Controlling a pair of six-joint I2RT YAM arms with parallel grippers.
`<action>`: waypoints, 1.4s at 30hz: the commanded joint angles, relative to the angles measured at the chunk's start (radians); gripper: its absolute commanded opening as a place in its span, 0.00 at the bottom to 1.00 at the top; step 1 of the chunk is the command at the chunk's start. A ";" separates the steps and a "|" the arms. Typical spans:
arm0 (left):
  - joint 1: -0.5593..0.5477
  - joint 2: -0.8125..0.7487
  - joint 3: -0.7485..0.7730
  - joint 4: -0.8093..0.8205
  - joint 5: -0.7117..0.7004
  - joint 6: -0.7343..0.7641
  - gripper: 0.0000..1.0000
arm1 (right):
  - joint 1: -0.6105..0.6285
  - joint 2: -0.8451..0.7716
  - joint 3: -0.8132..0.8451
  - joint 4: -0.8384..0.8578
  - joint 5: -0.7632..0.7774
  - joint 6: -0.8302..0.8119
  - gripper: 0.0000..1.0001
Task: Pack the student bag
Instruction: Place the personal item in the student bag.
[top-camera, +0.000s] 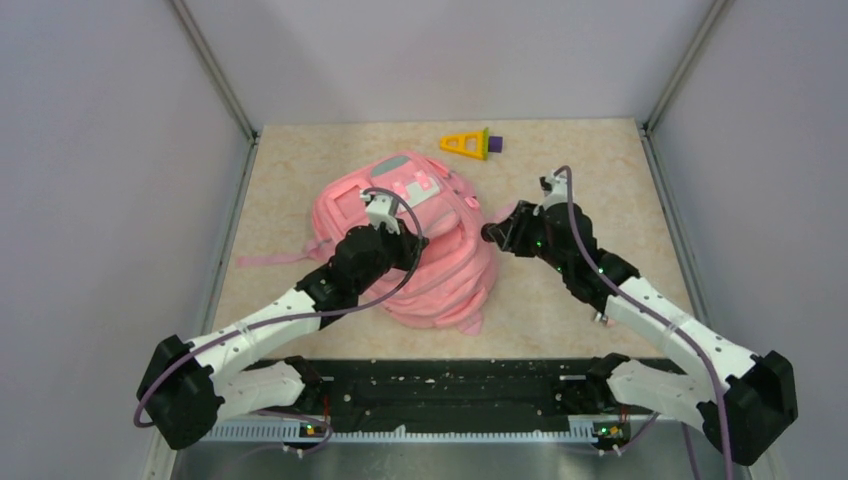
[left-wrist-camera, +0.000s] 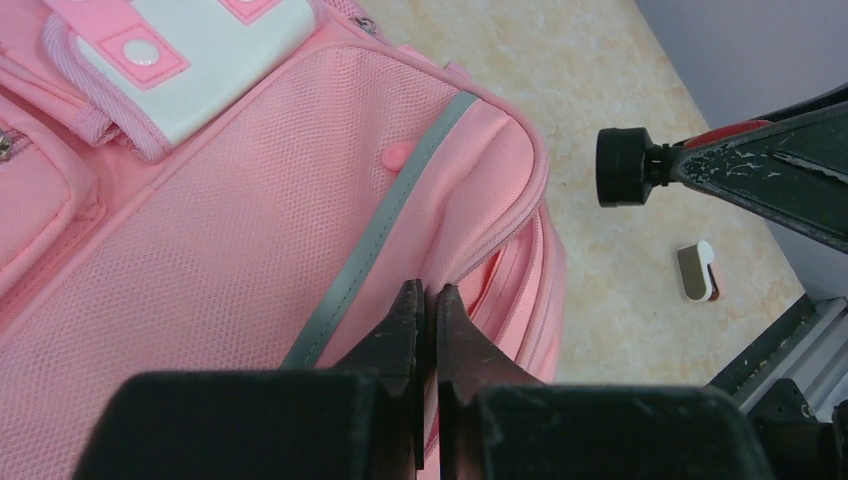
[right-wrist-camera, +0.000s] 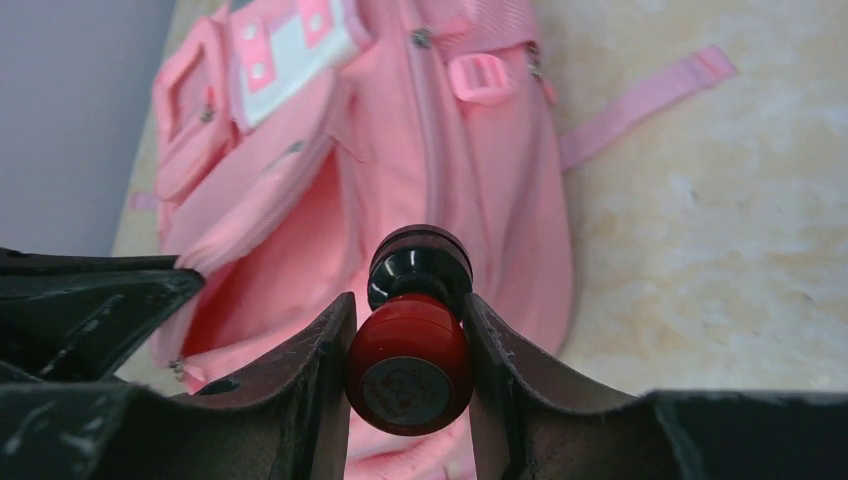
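The pink student bag (top-camera: 440, 270) lies in the middle of the table with its front pockets facing up. It also shows in the left wrist view (left-wrist-camera: 230, 230) and the right wrist view (right-wrist-camera: 400, 130). My left gripper (top-camera: 410, 243) (left-wrist-camera: 427, 296) rests on top of the bag, shut on the piped edge of its open flap. My right gripper (top-camera: 500, 232) (right-wrist-camera: 408, 300) is just right of the bag, shut on a red stamp with a black knob (right-wrist-camera: 410, 360). The knob (left-wrist-camera: 625, 167) points toward the bag's opening.
A yellow triangle with a purple piece (top-camera: 470, 143) lies at the back of the table. A small white and brown object (left-wrist-camera: 697, 271) lies on the table to the right of the bag. A loose pink strap (top-camera: 270, 260) trails to the left. Grey walls enclose the table.
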 joint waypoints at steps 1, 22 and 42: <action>0.008 -0.031 0.061 0.058 -0.031 -0.049 0.00 | 0.079 0.055 0.014 0.299 -0.007 -0.016 0.00; 0.008 -0.029 0.089 0.055 -0.003 -0.092 0.00 | 0.337 0.410 -0.131 0.813 0.234 -0.144 0.00; 0.008 -0.046 0.088 0.003 -0.040 -0.075 0.00 | 0.361 0.557 -0.088 0.946 0.303 -0.342 0.57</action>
